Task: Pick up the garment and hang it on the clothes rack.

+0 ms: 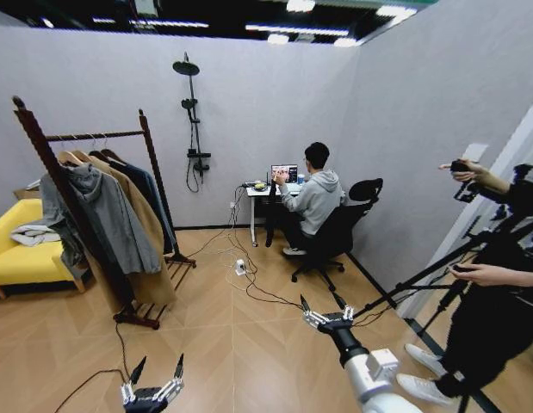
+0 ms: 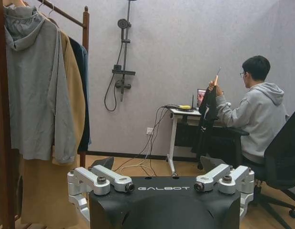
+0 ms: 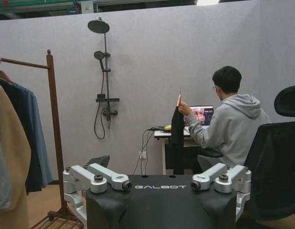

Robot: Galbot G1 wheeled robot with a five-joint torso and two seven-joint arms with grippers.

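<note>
Beside the worktop (image 1: 264,193) at the back wall, a seated person holds up the garment (image 3: 178,138), a black top on a hanger. That is well apart from the clothes rack (image 1: 94,136), which carries other coats. Low and near the robot, the left end effector (image 1: 154,372) and right end effector (image 1: 322,305) are both open and hold nothing.

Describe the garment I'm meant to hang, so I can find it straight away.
Find the white desk against the back wall, right of the shower fitting. The seated person in a grey hoodie holds the garment up by its hanger. It is plain black and hangs away from the clothes rack, unlike the grey, tan and blue coats.
</note>
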